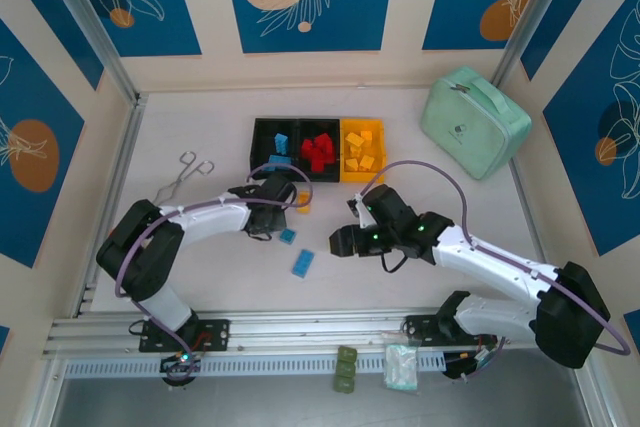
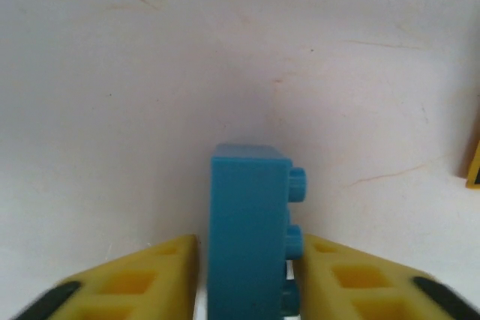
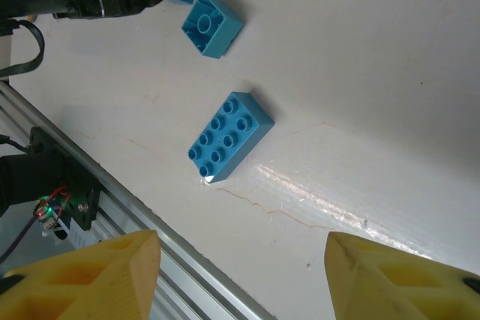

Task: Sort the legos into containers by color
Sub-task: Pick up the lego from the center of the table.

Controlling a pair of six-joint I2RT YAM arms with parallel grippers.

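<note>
Left wrist view puts a light blue brick [image 2: 247, 215] turned on its side between the two yellow fingers [image 2: 150, 279] of the left pincer [image 2: 249, 243]. The pincer pinches it, one finger against its flat face and the other against the round studs on its side. The brick is smooth, glossy plastic, a plain block with crisp edges. The fingers are matt yellow, with square hollows moulded into them. Beyond lies the pale counter [image 2: 225, 50], marked with fine scratches. I cannot tell whether the brick rests on it or hangs above it.

From the top external camera, this pincer sits just in front of the containers [image 1: 258, 137], three square open bins joined in a row. The left black bin holds blue pieces [image 1: 282, 139], the middle black one holds red bricks [image 1: 318, 152], and the yellow one holds yellow-orange bricks [image 1: 360, 157].

On the right wrist camera, the right pincer [image 3: 241, 241] is spread wide with nothing between its fingers. Ahead of it, a long blue brick [image 3: 229, 136] lies flat on the counter, studs up in two rows of four. Near it but apart, a square blue brick [image 3: 212, 24] lies upside down, showing a hollow underside with a round tube. A ribbed metal rail [image 3: 112, 192] borders the counter.
</note>
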